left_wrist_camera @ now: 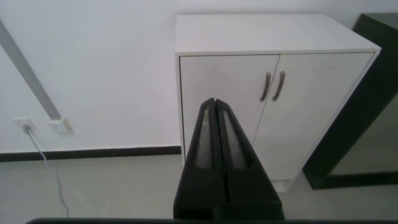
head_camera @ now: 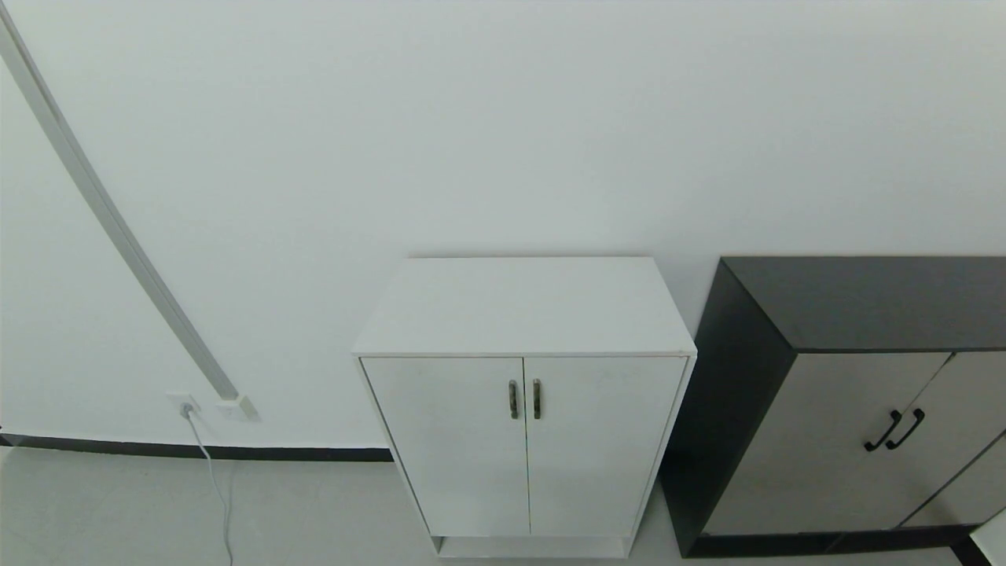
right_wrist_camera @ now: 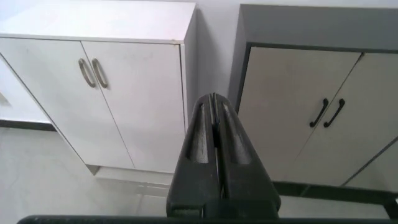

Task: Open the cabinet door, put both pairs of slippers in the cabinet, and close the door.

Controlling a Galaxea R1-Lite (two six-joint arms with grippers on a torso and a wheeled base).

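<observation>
A white cabinet (head_camera: 523,440) with two doors stands against the wall, both doors closed, with two metal handles (head_camera: 524,398) side by side at the middle seam. The white cabinet (left_wrist_camera: 273,93) lies ahead of my left gripper (left_wrist_camera: 215,102), which is shut with nothing in it and well short of the doors. My right gripper (right_wrist_camera: 213,98) is also shut and empty, held back from the white cabinet (right_wrist_camera: 112,81), about level with its right edge.
A dark cabinet (head_camera: 849,409) with pale doors and black handles (head_camera: 894,430) stands close to the right of the white one. A wall socket with a cable (head_camera: 206,464) and a slanted conduit (head_camera: 118,228) are at the left. Bare floor (head_camera: 157,511) lies in front.
</observation>
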